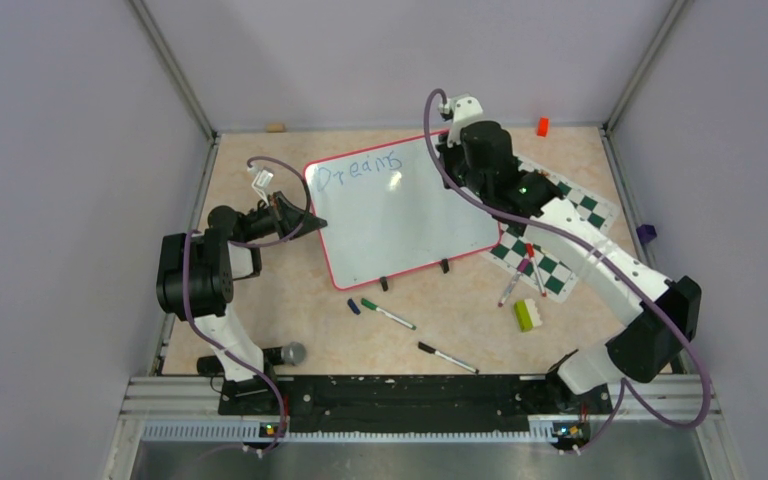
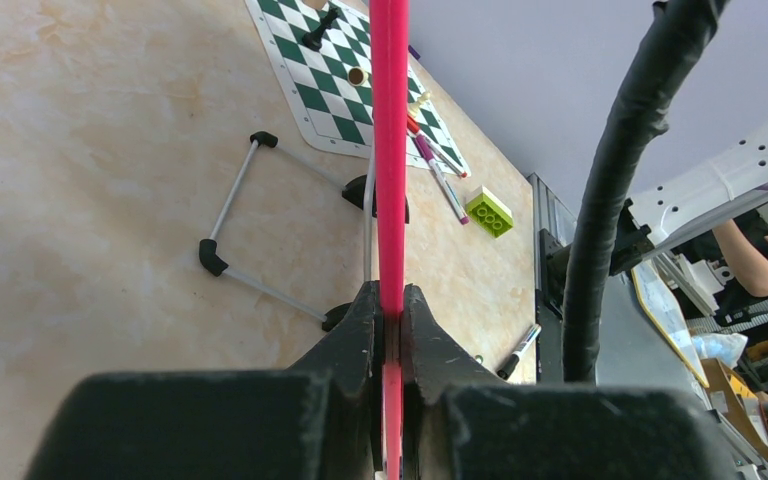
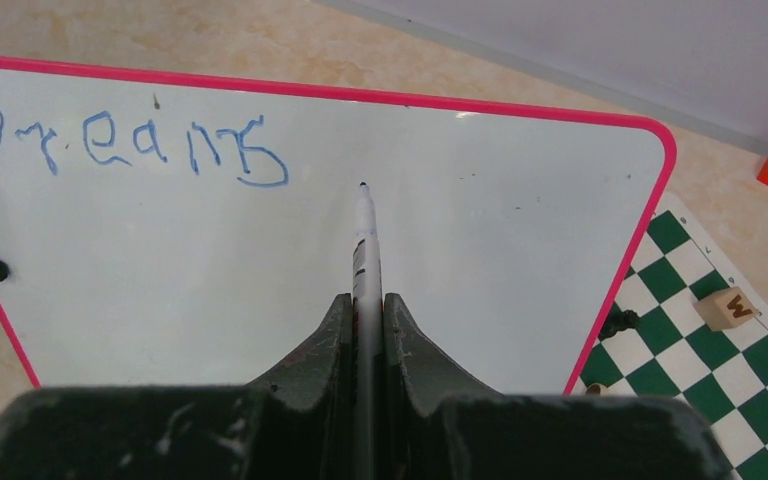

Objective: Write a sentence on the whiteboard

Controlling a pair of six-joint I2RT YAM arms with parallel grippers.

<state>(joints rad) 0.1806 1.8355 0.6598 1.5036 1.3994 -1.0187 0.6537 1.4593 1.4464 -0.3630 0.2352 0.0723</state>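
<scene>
— Where is the sentence (image 3: 125,145)?
— Just "Dreams" in blue, at the top left of the whiteboard (image 1: 400,215), mid-desk (image 1: 290,300) next to the chess mat (image 1: 560,270).
— And the grip?
— The left fingers (image 2: 355,335) pinch its red frame. The right fingers (image 3: 325,340) pinch a marker (image 3: 364,230), with its tip right of the word.

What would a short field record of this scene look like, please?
board: whiteboard, red frame
writing: "Dreams" only, in blue, along the top edge
left tool: shut on the whiteboard's frame
right tool: shut on a marker, tip just right of the word; contact unclear
loose on table: green-capped pen, black pen, green brick, chess mat
</scene>
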